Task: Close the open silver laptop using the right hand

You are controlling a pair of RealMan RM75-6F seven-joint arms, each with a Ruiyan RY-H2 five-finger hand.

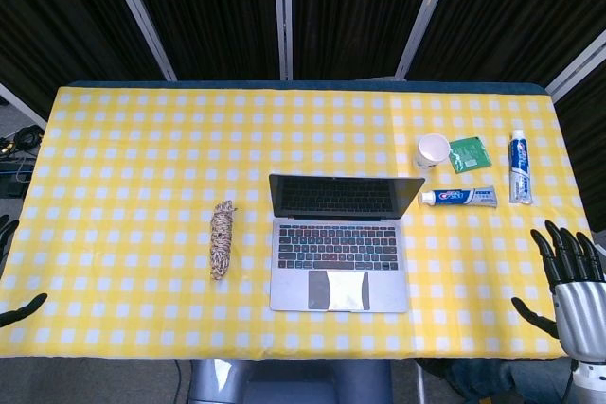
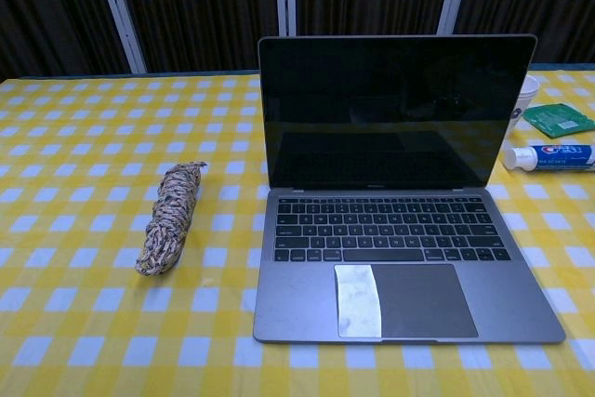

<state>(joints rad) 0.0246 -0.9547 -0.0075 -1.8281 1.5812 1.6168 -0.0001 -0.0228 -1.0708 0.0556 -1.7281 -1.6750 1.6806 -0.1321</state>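
Still open: silver laptop, untouched.

The only lettering I can make out is on the white-and-blue toothpaste tube lying just right of the open silver laptop: a red and blue logo that looks like "Crest", partly cut off at the frame edge. Print on the second upright toothpaste tube and the green packet is too small to read.

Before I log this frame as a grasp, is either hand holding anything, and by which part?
Nothing is held. The right hand and left hand sit open, apart from the laptop.
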